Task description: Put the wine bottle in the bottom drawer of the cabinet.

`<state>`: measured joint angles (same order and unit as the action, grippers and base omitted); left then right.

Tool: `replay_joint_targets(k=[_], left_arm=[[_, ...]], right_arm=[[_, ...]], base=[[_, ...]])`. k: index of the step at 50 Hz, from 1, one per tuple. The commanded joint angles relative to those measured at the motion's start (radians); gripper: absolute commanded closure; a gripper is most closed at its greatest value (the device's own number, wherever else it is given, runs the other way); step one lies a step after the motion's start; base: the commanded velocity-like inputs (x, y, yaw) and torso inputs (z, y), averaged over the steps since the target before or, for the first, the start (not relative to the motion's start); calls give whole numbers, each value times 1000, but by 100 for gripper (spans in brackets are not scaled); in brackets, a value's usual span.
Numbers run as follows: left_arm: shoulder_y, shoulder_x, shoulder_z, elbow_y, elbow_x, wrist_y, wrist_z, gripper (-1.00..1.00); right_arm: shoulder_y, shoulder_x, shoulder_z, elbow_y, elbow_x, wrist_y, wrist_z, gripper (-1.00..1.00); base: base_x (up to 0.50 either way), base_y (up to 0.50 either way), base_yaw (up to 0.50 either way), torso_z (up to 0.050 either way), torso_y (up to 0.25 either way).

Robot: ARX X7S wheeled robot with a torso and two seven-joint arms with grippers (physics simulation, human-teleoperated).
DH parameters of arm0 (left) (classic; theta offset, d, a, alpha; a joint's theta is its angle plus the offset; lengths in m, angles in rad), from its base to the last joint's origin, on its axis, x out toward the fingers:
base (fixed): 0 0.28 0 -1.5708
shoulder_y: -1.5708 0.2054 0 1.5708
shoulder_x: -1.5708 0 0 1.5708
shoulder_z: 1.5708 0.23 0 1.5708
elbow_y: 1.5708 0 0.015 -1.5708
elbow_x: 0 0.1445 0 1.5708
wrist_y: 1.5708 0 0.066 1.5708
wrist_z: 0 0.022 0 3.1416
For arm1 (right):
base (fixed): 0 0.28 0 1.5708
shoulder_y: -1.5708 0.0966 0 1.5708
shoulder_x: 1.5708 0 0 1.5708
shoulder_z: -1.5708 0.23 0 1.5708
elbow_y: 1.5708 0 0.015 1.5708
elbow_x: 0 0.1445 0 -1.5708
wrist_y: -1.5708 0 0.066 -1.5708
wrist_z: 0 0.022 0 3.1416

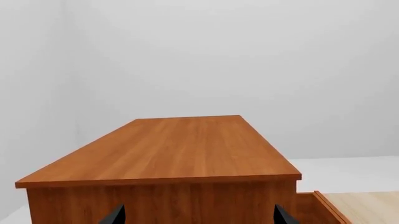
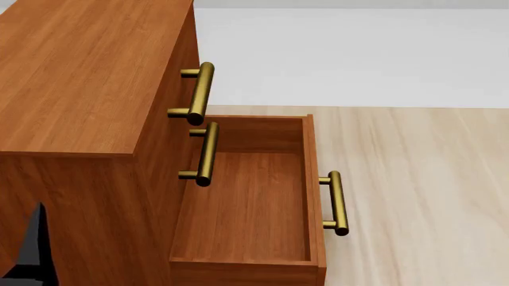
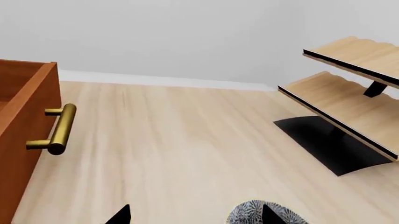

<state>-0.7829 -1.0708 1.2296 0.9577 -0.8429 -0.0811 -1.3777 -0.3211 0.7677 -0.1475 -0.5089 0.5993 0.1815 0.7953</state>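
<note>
The reddish-brown wood-grain cabinet (image 2: 87, 89) stands with its lowest reddish-brown box drawer (image 2: 242, 202) pulled fully out, interior bare, brass bar handle (image 2: 337, 202) facing the pale wooden floor (image 2: 413, 179). Both end effectors, left (image 1: 198, 215) and right (image 3: 194, 215), spread wide, holding nothing. A pale wooden rack on a black base (image 3: 349, 102) stands well apart from the drawer across bare floor. The wine bottle appears nowhere.

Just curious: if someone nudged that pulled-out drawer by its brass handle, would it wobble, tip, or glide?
The bottom drawer is a stiff wooden box seated in the cabinet, so it would likely glide straight. Empty, it probably moves easily. Its brass handle looks smooth, perhaps slippery.
</note>
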Motion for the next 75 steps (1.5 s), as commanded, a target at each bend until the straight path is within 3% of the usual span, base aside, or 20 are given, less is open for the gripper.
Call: replay_joint_targets(k=[1, 74, 75], left_arm=[[0, 2, -3, 1, -3, -3, -1, -100], [23, 8, -14, -11, 5, 3, 11, -100], [23, 8, -14, -11, 5, 3, 12, -100]], right_arm=[[2, -17, -1, 47, -4, -26, -20, -100], [55, -87, -33, 223, -20, -76, -88, -100], [54, -87, -33, 223, -20, -77, -88, 100]], base=[[0, 0, 0, 0, 0], [0, 0, 0, 0, 0], [0, 0, 0, 0, 0]])
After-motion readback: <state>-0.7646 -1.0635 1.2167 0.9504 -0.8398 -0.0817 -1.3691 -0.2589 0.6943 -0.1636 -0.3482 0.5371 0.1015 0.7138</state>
